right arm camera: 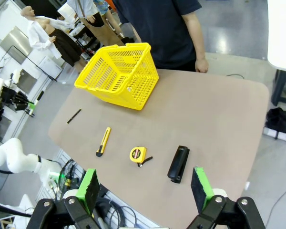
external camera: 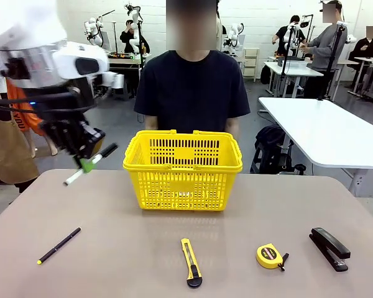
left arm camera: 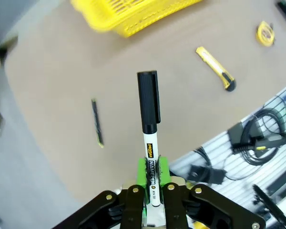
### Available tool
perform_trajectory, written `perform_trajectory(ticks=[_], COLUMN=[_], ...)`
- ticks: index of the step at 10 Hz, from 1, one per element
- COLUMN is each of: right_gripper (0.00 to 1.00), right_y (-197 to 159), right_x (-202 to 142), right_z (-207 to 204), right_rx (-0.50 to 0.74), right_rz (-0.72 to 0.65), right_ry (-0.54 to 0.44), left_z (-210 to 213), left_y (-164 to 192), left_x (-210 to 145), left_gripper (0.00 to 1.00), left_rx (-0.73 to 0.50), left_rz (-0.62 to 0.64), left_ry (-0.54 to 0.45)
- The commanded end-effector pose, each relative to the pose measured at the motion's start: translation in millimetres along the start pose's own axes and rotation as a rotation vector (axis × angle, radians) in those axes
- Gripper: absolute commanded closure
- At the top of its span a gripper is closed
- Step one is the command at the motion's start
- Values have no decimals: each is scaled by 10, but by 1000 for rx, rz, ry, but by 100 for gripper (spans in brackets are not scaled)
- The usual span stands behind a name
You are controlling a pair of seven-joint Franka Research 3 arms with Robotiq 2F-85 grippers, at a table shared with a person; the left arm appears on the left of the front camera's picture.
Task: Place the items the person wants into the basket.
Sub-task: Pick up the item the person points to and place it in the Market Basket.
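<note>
One cylindrical marker (left arm camera: 150, 126); slotted plastic basket (external camera: 183, 186).

Glossy plastic basket (external camera: 182, 186) (matt, smooth tbl (external camera: 124, 254))

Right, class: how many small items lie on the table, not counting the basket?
4: thin black pen near left, utility knife near centre, tape measure to its right, black stapler far right. The basket might hide others.
</note>
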State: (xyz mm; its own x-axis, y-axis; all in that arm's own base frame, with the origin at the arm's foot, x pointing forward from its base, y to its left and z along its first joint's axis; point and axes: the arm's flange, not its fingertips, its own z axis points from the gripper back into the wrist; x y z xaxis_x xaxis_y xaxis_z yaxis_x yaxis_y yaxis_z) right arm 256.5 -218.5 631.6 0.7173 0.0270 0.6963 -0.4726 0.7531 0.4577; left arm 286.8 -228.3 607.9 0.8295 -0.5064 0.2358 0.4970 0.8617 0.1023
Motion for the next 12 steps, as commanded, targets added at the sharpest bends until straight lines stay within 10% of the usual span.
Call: perform_trajectory(ticks=[1, 6, 12], right_gripper=[0, 0, 0], right_y=[-6, -6, -6], right_x=[7, 7, 7], right_z=[-5, -5, -5], right_rx=[23, 23, 23], right_rz=[12, 12, 12], right_ry=[-16, -16, -16], left_z=[-150, -241, -242], left_y=[-390, -1011, -889], left_x=[732, 1940, 2085], left_gripper=[89, 89, 89], left_rx=[190, 193, 80], left_rz=[-337, -609, -541], left_ry=[-155, -120, 22])
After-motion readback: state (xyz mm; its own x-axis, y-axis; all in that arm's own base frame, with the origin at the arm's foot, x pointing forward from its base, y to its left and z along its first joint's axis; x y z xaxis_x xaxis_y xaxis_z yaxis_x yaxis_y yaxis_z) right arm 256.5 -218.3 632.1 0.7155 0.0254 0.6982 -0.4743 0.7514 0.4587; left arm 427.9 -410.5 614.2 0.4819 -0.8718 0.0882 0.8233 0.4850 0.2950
